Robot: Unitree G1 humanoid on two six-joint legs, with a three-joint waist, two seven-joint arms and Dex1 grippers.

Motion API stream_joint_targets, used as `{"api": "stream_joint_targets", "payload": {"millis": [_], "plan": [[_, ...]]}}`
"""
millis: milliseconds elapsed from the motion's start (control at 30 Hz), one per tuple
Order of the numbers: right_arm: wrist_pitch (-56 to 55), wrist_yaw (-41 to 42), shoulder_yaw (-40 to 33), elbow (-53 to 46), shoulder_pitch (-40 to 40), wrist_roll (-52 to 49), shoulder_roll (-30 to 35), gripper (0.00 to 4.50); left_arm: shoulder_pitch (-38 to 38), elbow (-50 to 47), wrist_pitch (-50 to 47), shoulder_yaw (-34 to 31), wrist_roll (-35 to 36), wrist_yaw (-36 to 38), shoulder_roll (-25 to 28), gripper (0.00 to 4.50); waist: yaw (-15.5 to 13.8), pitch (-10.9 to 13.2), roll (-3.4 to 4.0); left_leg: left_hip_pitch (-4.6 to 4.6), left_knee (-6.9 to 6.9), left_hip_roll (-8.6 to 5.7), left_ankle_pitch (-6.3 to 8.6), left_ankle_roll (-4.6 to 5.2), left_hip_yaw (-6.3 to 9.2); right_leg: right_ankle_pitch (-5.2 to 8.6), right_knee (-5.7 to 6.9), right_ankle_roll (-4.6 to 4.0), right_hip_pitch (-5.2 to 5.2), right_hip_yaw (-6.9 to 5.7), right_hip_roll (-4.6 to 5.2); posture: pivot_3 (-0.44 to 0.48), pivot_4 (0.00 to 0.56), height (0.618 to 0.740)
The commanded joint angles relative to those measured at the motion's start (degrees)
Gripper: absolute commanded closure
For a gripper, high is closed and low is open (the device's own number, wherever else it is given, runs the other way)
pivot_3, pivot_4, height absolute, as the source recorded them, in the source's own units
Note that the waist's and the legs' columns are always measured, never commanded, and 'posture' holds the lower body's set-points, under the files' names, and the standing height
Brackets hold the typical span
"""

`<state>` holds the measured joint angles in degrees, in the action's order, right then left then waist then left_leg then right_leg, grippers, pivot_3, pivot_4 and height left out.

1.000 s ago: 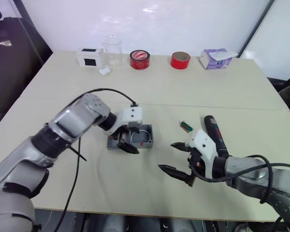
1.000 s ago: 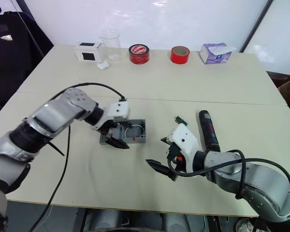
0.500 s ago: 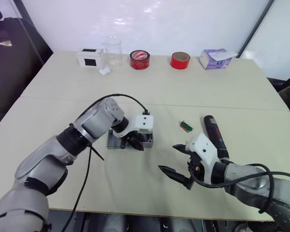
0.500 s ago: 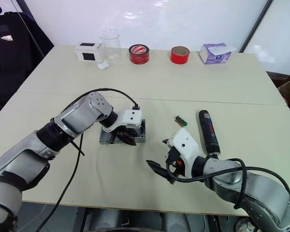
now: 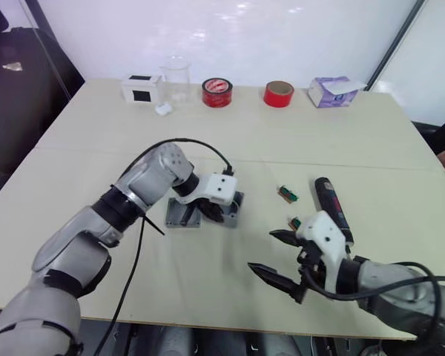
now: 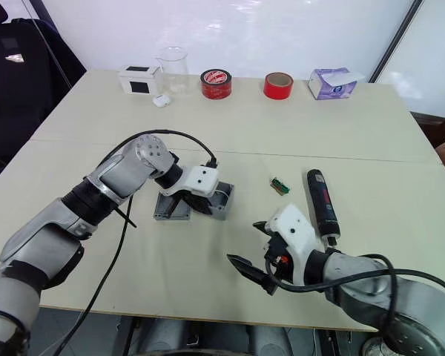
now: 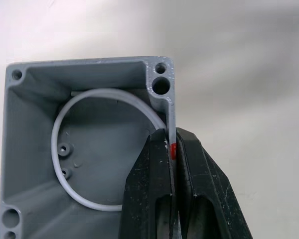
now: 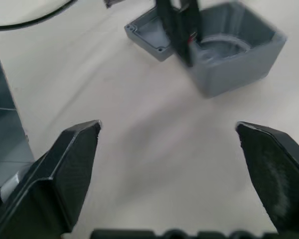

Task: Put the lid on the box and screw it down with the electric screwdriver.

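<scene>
The pale tabletop fills most of the head views, running from the white wall at the top of the frame down to its near edge at the bottom. The left arm reaches in from the lower left to the middle of the frame, where the left gripper has its jaws pinched together on one wall of the box, right at the small red mark on the rim; the box sits open side up, with a white ring lying inside it and screw holes at its corners. In the head views the box is just left of centre, and the lid, the shallower grey piece, lies flat on the tabletop against its left side. The right gripper hovers over bare tabletop in the lower middle of the frame, jaws spread wide and holding nothing; its wrist view looks toward the box and lid beyond its two black fingers. The electric screwdriver lies on the tabletop at centre right, beside the right gripper, its tip pointing toward the camera. A small green-brown piece lies between it and the box. Along the far edge, from upper left to upper right, stand a white box with a black label, a clear beaker, two red tape rolls, and a purple tissue box.
</scene>
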<state>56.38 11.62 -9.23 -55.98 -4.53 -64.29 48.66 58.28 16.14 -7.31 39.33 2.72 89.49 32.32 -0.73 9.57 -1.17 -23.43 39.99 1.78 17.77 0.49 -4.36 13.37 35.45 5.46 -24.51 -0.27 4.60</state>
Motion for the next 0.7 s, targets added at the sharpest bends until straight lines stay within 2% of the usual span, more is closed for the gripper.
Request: {"api": "stream_joint_targets", "payload": {"millis": [33,167,333,467,567,700], "plan": [[-1.6,0.51,-2.74,-1.59,-0.92,-2.62,1.44,0.0,3.36,-0.92,11.13,4.16,7.02,3.01,3.91,4.44,0.1,0.0,0.0,0.01,0.0,0.02,0.0,0.0,0.0,0.0,0.01,0.0,0.0,0.0,-0.01,0.0,0.15,0.74],[-2.05,-0.73,-2.89,-1.24,-0.96,-3.7,2.4,0.0,6.18,0.7,18.51,11.71,9.5,3.01,5.72,4.44,-0.04,-0.01,0.02,0.04,0.0,0.02,0.01,0.01,0.02,0.0,0.09,0.0,-0.01,0.01,-0.03,0.0,0.15,0.74],[-2.58,-4.3,-3.06,-2.17,-1.54,-5.94,2.68,0.0,7.93,5.83,25.72,16.37,9.25,3.01,3.44,4.44,-0.08,0.0,0.01,0.02,0.06,-0.02,0.01,0.01,0.0,0.0,0.06,0.01,0.02,0.03,0.0,0.0,0.15,0.74],[-3.32,-5.53,-3.63,-2.39,-2.62,-6.99,3.64,0.0,8.56,7.3,26.06,16.98,10.11,3.01,2.11,3.29,-0.03,0.0,0.0,0.01,0.07,-0.02,0.01,0.02,0.01,-0.01,0.06,0.02,0.02,0.03,-0.01,0.0,0.15,0.74],[-3.66,-5.99,-3.22,-2.28,-2.18,-7.74,4.32,0.0,9.19,7.14,21.48,13.77,10.76,3.01,2.05,2.24,0.0,0.0,0.01,0.02,0.06,-0.02,0.02,0.03,0.01,-0.01,0.06,0.02,0.02,0.04,-0.01,0.0,0.15,0.74],[-4.97,-4.84,-3.48,-1.44,1.18,-12.12,5.95,0.0,12.39,1.07,4.52,7.73,21.01,3.01,9.97,2.24,0.56,0.02,0.0,0.02,0.06,0.05,0.02,0.03,0.03,-0.03,0.1,0.07,-0.02,0.05,-0.07,0.0,0.15,0.74]]}}
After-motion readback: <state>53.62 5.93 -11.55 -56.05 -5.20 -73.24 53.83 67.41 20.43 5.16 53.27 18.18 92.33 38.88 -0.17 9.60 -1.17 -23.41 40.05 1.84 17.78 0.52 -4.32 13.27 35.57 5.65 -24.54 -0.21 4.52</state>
